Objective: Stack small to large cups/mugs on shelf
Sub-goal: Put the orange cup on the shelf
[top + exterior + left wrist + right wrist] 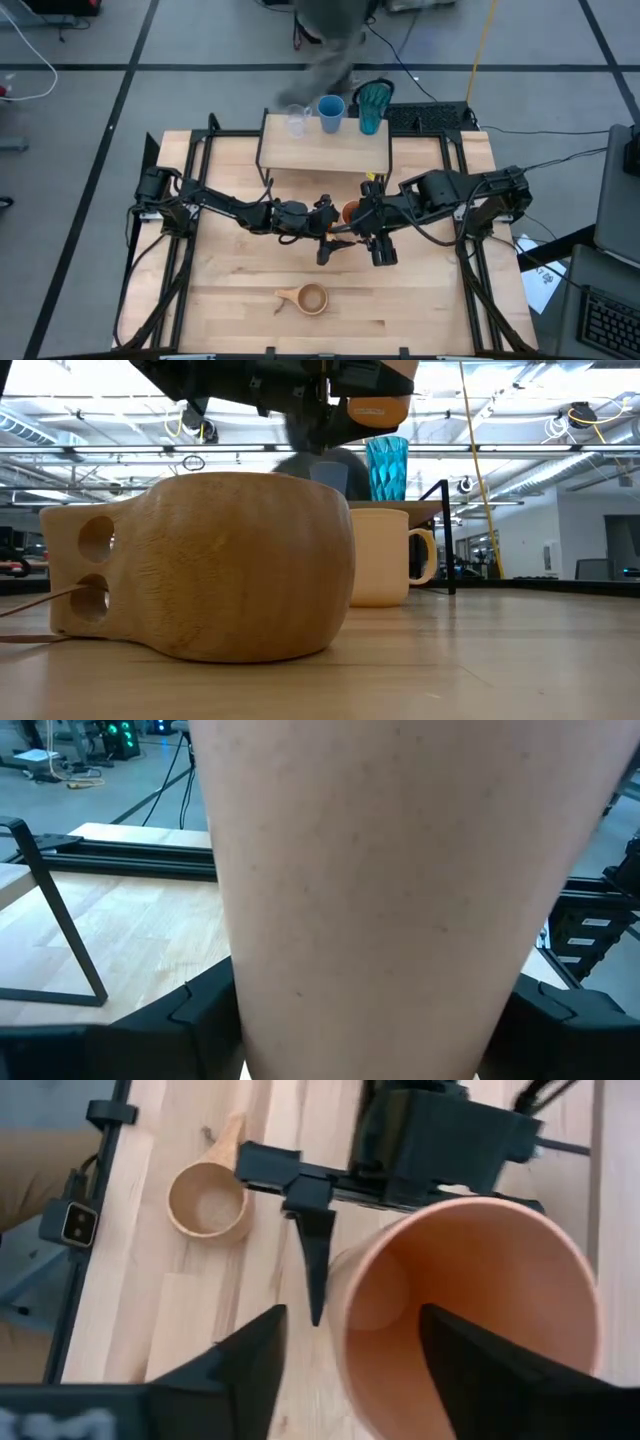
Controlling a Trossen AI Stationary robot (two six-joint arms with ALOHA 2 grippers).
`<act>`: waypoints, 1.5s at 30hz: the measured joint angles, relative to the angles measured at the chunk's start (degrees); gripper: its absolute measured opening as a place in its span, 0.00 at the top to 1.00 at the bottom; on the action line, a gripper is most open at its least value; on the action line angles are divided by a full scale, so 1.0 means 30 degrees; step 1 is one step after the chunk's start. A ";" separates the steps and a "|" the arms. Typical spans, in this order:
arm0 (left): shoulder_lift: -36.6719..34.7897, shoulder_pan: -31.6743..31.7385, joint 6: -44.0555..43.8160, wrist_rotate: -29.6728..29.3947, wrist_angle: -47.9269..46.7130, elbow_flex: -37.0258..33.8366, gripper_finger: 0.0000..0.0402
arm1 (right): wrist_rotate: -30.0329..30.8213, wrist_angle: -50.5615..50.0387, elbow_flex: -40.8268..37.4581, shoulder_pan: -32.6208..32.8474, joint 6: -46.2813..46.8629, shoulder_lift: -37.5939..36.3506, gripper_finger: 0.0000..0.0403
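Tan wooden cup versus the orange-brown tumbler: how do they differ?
The tan wooden cup with a stub handle rests on the wooden tabletop; the orange-brown tumbler is held off it in the left gripper. The wooden cup is squat and rounded, the tumbler taller and tapered. The cup's handle has two holes; the tumbler has no handle. Both are mouth up and empty.

Grey floor [200, 40] crossed by dark tape lines. White cable [30, 80] lies at far left. Keyboard [608, 322] on side desk. Overhead: strip lights [560, 375], exposed ceiling trusses. Blurred person [335, 35] beyond table.
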 joint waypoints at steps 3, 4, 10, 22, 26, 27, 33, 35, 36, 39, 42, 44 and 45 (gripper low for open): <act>0.0000 0.0000 0.0007 -0.0007 0.0000 0.0000 0.30 | 0.0006 0.0000 0.0000 -0.0143 0.0359 0.0000 0.56; 0.0000 0.0000 0.0007 -0.0007 0.0000 0.0000 0.30 | 0.0006 0.0000 0.0000 -0.0164 0.0410 0.0000 0.59; 0.0000 -0.0044 0.0016 -0.0513 0.0011 0.0000 0.24 | -0.0001 -0.0007 0.0000 -0.0272 0.0419 0.0000 0.81; 0.0007 -0.0373 0.0109 -0.0850 0.0292 -0.0015 0.23 | -0.0001 -0.0095 -0.0007 -0.0279 0.0044 0.0000 1.00; 0.0007 -0.0623 0.0123 -0.0968 0.0904 -0.0015 0.15 | -0.0001 -0.0165 -0.0007 -0.0279 0.0109 -0.0001 1.00; 0.0007 -0.0646 0.0200 -0.0971 0.0967 -0.0015 0.12 | -0.0001 -0.0189 -0.0007 -0.0279 0.0119 -0.0003 1.00; 0.0007 -0.0862 0.0568 -0.1561 0.1027 -0.0015 0.03 | -0.0008 -0.0738 -0.0021 -0.0279 0.0400 -0.0007 1.00; 0.0007 -0.0879 0.0805 -0.1769 0.1018 -0.0015 0.03 | -0.0001 -0.0808 -0.0022 -0.0279 0.0523 -0.0004 1.00; 0.0007 -0.0933 0.1097 -0.1773 0.1005 -0.0015 0.05 | -0.0001 -0.0855 -0.0022 -0.0279 0.0627 -0.0007 1.00; 0.0007 -0.1035 0.1647 -0.2011 0.1013 -0.0015 0.15 | -0.0008 -0.0854 -0.0022 -0.0260 0.0686 -0.0007 1.00; 0.0007 -0.1054 0.1654 -0.1974 0.1005 -0.0015 0.24 | -0.0007 -0.0860 -0.0022 -0.0228 0.0685 -0.0007 1.00; 0.0007 -0.1052 0.1661 -0.1967 0.1013 -0.0015 0.24 | -0.0007 -0.0858 -0.0022 -0.0228 0.0685 -0.0007 1.00; 0.0007 -0.1040 0.1661 -0.1967 0.1016 -0.0015 0.24 | -0.0026 -0.0858 -0.0022 -0.0226 0.0685 -0.0007 1.00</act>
